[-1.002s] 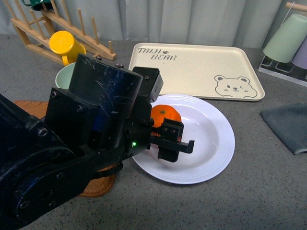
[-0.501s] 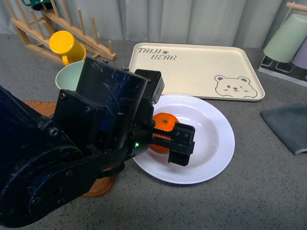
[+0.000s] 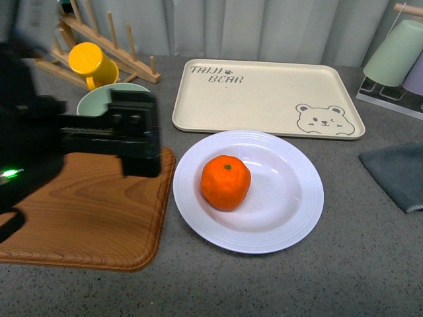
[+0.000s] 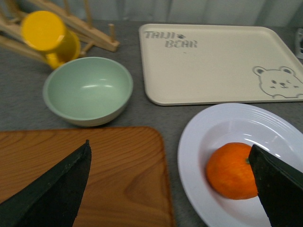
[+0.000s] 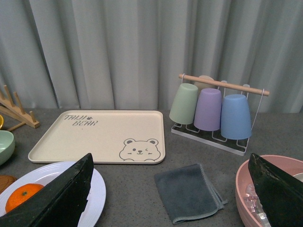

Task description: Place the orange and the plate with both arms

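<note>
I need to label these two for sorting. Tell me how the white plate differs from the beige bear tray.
Shape: the plate is round with a ridged rim; the bear tray is rectangular with rounded corners.
Colour: the plate is plain white; the tray is beige with a printed bear and lettering.
Load: the plate holds the orange; the tray shows only its print.
Both lie flat on the grey table.

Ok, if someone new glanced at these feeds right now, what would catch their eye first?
The bright orange sitting alone in the white plate, at the centre of the front view. Next, the black left pincer, open and blurred, over the wooden board left of the plate. Behind the plate lies the beige bear tray.
</note>
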